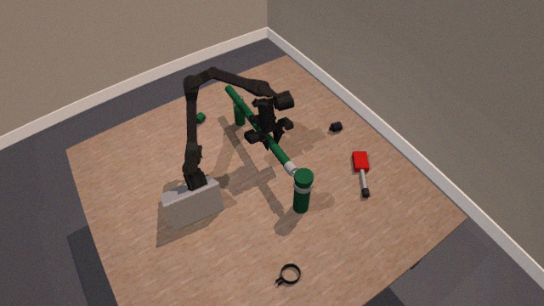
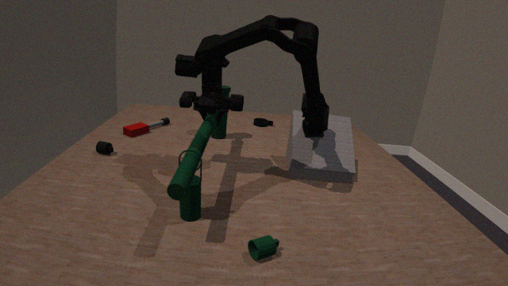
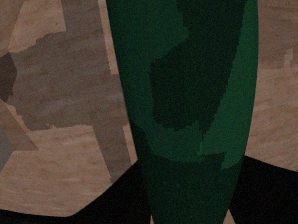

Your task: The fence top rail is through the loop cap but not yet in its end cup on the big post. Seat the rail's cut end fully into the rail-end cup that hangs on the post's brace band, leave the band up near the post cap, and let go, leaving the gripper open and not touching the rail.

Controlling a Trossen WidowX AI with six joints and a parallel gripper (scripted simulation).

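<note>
The green top rail [image 1: 278, 152] [image 2: 195, 147] [image 3: 193, 96] runs level through the loop cap on the small green post [image 1: 239, 114] [image 2: 190, 202]. Its other end meets the silver rail-end cup [image 1: 290, 167] beside the big green post [image 1: 302, 201] [image 2: 219, 129]. A pale brace band [image 1: 302, 189] rings that post just under its cap [image 1: 303, 175]. My gripper [image 1: 267, 136] [image 2: 212, 113] is shut on the rail about midway along it. In the wrist view the rail fills the middle of the frame and the fingertips are hidden. I cannot tell how deep the rail sits in the cup.
A red-headed tool [image 1: 361, 163] [image 2: 136, 129] and a small black part [image 1: 336, 127] [image 2: 104, 148] lie beyond the rail. A black ring clamp [image 1: 290, 274] [image 2: 262, 122] and a loose green cap [image 1: 201, 117] [image 2: 263, 247] lie on the wooden table [image 1: 382, 238]. The arm stands on a grey base [image 1: 193, 206] [image 2: 321, 155].
</note>
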